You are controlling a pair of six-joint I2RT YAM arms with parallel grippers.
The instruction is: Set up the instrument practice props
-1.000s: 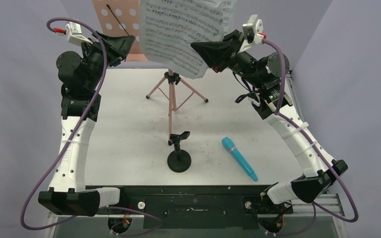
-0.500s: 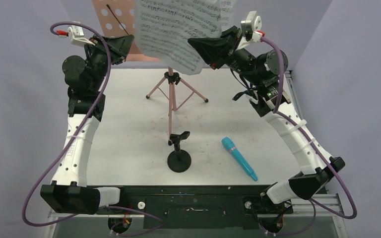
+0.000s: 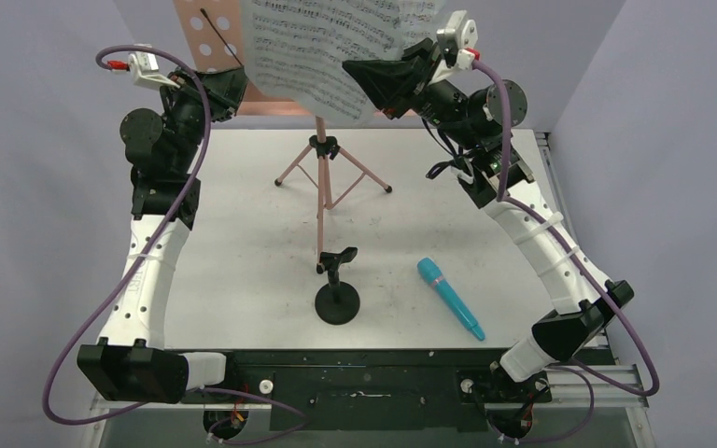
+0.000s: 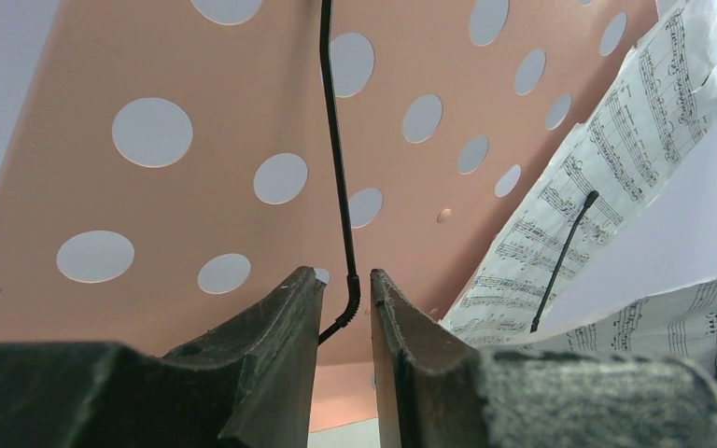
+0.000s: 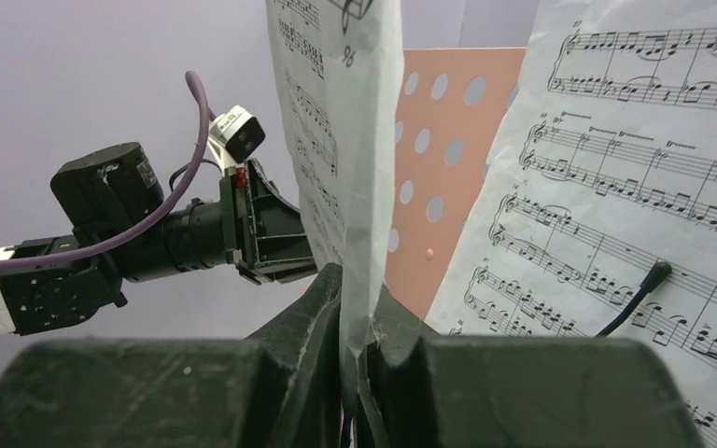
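The pink perforated music stand (image 3: 207,37) stands at the back on its tripod legs (image 3: 322,177). My right gripper (image 3: 359,79) is shut on one white sheet-music page (image 3: 317,47) and holds it up in front of the stand; the right wrist view shows this page edge-on (image 5: 345,140). The second page (image 5: 635,140) lies on the stand under a black wire holder (image 5: 630,299). My left gripper (image 4: 345,275) is narrowly open at the stand's lower left, with the other wire holder (image 4: 339,187) between its tips. The teal microphone (image 3: 449,297) and the black mic stand (image 3: 337,297) are on the table.
The white table (image 3: 243,243) ends at a black rail (image 3: 355,369) in front, where the arm bases are bolted. Grey walls close in behind and at both sides. The left arm (image 5: 131,233) shows beyond the held page in the right wrist view.
My right gripper has carried the page up and to the left, closer to the stand. My left gripper has stayed nearly still at the stand's lower left edge.
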